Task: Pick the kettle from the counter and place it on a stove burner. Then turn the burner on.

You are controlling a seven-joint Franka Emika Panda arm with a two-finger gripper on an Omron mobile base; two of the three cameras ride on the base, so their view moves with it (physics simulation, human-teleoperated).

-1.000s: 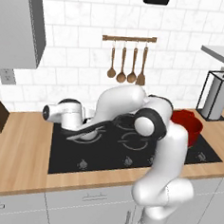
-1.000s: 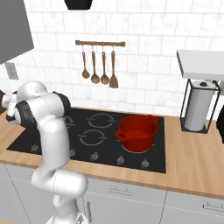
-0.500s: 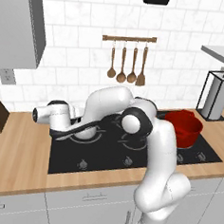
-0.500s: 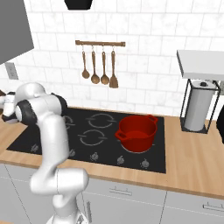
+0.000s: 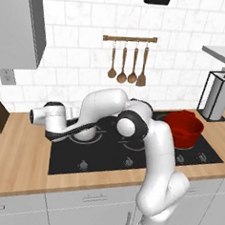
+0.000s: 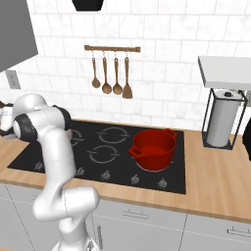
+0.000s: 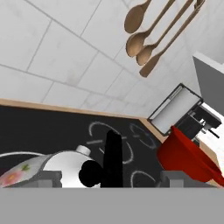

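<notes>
Hand swinging further left since earlier frames, now near cooktop's left edge. Kettle standing on cooktop by hand, handle arching up between fingers; gripper open, not clamping handle. Transport phase judged finished: kettle resting on stove burner.

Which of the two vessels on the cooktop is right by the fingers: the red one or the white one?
The kettle: cream-white, floral marks, black arched handle and lid knob, sitting directly at the bottom of the hand view. The red pot, larger and two-handled, stands well away at the cooktop's other end.
</notes>
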